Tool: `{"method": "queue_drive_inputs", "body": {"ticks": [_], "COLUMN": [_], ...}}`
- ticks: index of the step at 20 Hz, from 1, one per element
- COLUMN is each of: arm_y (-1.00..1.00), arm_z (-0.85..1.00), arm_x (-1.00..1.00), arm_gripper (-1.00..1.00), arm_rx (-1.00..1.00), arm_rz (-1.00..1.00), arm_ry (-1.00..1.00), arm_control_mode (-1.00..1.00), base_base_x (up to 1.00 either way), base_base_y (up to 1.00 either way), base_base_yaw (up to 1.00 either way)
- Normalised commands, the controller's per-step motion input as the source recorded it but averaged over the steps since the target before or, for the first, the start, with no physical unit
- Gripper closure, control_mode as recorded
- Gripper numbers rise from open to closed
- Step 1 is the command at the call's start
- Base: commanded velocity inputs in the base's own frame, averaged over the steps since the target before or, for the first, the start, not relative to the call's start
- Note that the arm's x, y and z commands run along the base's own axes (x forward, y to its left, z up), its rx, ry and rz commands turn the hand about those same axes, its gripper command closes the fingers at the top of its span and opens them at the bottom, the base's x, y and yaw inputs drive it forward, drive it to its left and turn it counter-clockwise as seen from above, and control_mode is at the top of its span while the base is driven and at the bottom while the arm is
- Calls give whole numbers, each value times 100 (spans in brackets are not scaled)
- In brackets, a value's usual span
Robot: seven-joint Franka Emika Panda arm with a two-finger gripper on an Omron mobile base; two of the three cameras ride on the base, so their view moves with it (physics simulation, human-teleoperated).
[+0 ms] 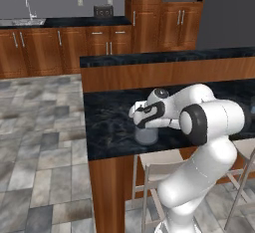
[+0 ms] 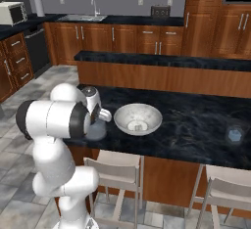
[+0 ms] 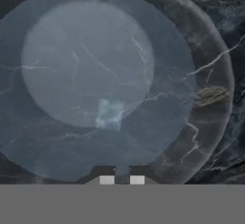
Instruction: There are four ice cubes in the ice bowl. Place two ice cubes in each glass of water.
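Observation:
Straight under my hand stands one glass of water (image 3: 95,74), a short bluish tumbler seen from above. One pale ice cube (image 3: 110,114) lies inside it. My gripper (image 3: 122,177) hovers just over its rim, fingertips slightly apart and nothing visible between them. From the base views the hand (image 1: 149,115) hangs above this glass (image 1: 147,136) (image 2: 95,131) near the counter's left end. The ice bowl (image 2: 120,114), wide and speckled grey-white, sits just right of the hand with small pale ice cubes (image 2: 136,125) in its bottom. A second glass of water (image 2: 235,135) stands far right on the counter.
The dark marble island counter (image 2: 191,120) has a raised wooden ledge (image 2: 162,59) behind it. Stools (image 2: 115,169) (image 2: 230,186) stand under its front edge. The counter's left edge (image 1: 85,127) is close to the near glass.

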Motion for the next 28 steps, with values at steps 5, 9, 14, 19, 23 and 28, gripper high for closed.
{"method": "queue_drive_inputs", "body": {"ticks": [5,9,14,19,23,28], "arm_y": [0,-2,-18,-70,-49,-63], "arm_z": [35,64,73,60,25,15], "arm_x": [1,-4,-3,-36,-55,-37], "arm_gripper": [100,100,100,100,-100,-100], "arm_rx": [0,0,0,-6,-11,-8], "arm_rz": [10,14,11,-8,-24,-12], "arm_ry": [-17,-11,-2,17,28,23], "arm_control_mode": [-100,-100,-100,-100,-100,-100], "base_base_x": [0,0,0,0,0,0], "base_base_y": [0,0,0,0,0,0], "base_base_yaw": [0,0,0,0,0,0]}}
